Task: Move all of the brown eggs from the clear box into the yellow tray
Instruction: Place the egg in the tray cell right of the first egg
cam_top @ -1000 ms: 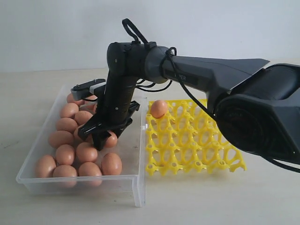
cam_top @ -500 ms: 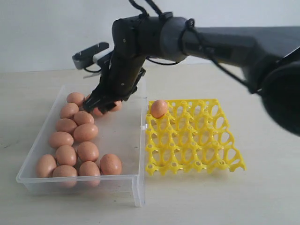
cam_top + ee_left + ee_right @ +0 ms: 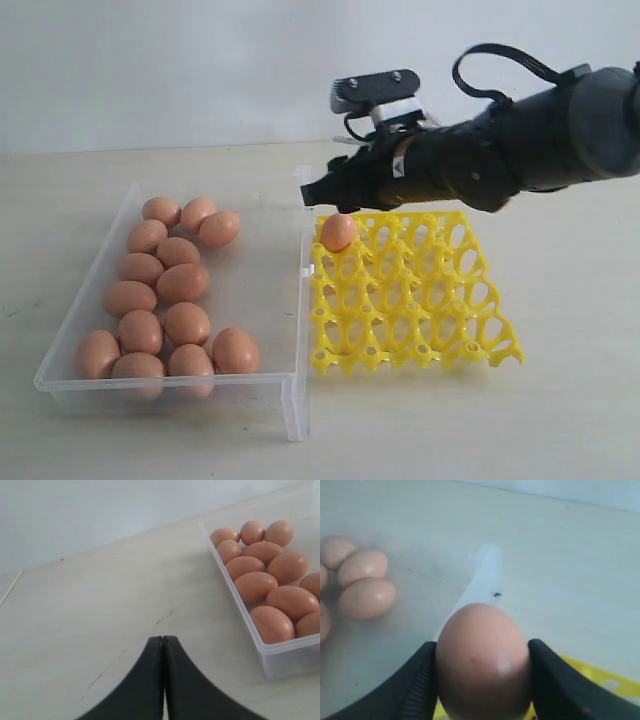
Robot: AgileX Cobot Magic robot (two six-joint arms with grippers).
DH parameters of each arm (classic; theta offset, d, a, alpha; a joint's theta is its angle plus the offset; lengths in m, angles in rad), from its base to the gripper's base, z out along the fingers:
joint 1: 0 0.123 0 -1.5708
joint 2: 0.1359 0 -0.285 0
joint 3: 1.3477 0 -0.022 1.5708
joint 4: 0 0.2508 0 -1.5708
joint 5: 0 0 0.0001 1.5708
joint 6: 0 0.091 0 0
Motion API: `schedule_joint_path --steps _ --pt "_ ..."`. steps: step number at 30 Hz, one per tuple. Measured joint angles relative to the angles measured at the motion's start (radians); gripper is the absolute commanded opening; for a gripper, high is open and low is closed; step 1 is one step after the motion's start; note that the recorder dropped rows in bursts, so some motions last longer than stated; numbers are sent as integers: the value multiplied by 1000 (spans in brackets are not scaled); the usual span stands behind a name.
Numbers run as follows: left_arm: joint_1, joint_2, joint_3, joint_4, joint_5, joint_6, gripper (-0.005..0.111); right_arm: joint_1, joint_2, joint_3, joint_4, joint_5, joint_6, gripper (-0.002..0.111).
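Our right pincer is clamped on one brown egg, held high, we judge, to clear the posts of the yellow tray just beneath. The clear box, with the other eggs, lies beside it. Our left pincer sits closed, aside.

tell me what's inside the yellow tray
One brown egg sits in the far corner cup of the tray, nearest the box; the other cups look empty. The egg covers its cup's bottom. The right gripper holds another egg, not yet in the tray.
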Motion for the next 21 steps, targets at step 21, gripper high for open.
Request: schedule_joint_path --steps 21 --pt "0 0 0 0 0 0 0 -119 162 103 -6 -350 44 13"
